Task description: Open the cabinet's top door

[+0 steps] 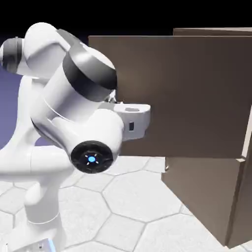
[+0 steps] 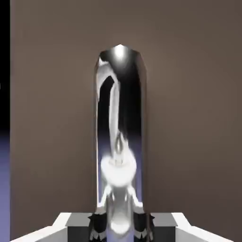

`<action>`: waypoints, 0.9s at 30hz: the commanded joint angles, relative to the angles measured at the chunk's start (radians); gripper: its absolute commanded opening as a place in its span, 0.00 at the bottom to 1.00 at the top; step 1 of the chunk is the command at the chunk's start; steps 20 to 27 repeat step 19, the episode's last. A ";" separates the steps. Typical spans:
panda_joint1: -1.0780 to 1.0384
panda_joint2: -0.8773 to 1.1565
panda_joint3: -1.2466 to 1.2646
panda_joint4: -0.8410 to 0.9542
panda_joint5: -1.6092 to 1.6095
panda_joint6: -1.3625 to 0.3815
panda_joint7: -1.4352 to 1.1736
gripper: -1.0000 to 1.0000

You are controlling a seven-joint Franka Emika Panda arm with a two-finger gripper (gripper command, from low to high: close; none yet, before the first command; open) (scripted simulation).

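While clamped on the bar:
Arm [image 1: 74, 113]: folded, elbow high, hand level against door face.
Gripper [image 2: 120, 226]: clenched around silver handle [image 2: 120, 127].
Top door [image 1: 187, 93]: swung out from cabinet [image 1: 216, 202].
Writing: none readable.

— What does the robot arm [image 1: 59, 128] look like?
— It is big, white and shiny, made of fat round parts. One part has a dark grey band [image 1: 91, 74]. At the middle left there is a black round cap [image 1: 91, 157] with a small blue light.
— And the hand [image 1: 132, 118]?
— White and boxy.
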 commanded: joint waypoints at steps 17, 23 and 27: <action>0.081 -0.596 0.085 0.596 -0.283 -0.077 -0.031 0.00; 0.086 -0.618 0.088 0.621 -0.289 -0.082 -0.025 1.00; 0.086 -0.618 0.088 0.621 -0.289 -0.082 -0.025 1.00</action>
